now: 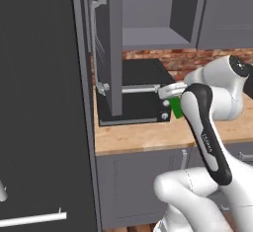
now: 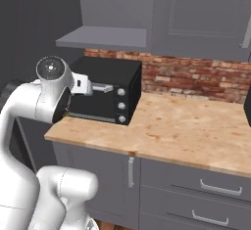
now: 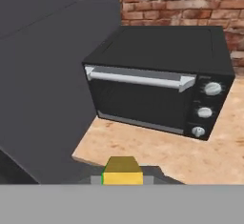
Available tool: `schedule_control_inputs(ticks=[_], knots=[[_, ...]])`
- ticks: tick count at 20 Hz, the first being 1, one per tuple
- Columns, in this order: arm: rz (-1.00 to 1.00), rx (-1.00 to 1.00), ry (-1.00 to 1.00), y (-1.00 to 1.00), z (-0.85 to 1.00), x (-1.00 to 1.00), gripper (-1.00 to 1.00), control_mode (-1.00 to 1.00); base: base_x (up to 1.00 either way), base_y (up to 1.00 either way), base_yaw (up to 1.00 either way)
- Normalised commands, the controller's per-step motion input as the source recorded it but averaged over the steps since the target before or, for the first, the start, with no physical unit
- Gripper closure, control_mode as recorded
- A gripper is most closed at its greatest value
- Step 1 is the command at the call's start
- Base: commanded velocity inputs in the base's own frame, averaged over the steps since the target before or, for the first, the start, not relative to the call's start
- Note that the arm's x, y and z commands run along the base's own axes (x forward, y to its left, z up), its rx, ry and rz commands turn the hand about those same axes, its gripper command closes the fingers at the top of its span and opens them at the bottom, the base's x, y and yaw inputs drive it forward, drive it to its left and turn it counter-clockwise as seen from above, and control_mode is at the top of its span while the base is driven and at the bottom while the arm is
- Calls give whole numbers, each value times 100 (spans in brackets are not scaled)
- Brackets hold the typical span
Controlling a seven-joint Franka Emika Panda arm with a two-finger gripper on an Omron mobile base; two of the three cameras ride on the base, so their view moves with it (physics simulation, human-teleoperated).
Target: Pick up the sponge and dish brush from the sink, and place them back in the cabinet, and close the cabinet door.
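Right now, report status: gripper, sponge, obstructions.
Gripper shut on sponge. Cabinet door open, shelf above. Toaster oven directly ahead, below the shelf.

Sponge [image 3: 123, 170]: bright green with yellow layer. Toaster oven [image 3: 157, 92]: black, silver handle, pale knobs. Countertop [image 2: 181, 126]: light wood grain. Wall [image 2: 196, 77]: red-brown brick. Cabinet [image 1: 153, 37] and cabinet door [image 1: 114, 43]: matte grey.

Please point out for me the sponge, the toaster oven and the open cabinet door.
sponge [image 3: 123, 171]: hand view, its yellow layer, between the end effector's fingertips.
toaster oven [image 3: 143, 105]: hand view, its dark glass door.
cabinet door [image 1: 115, 48]: left base view, the panel's near edge.
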Motion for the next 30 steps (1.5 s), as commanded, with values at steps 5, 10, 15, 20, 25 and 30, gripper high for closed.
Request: schedule_control_inputs(ticks=[5,10,15,20,25,30], knots=[[1,0,-19,-1,34,16,100,-100,0,0,0],[0,0,-5,-1,40,21,100,-100,0,0,0],[0,0,0,-1,43,28,100,-100,0,0,0],[0,0,0,-5,47,25,100,-100,0,0,0],[0,0,0,-2,38,22,100,-100,0,0,0],[0,0,-7,0,24,27,100,-100,0,0,0]])
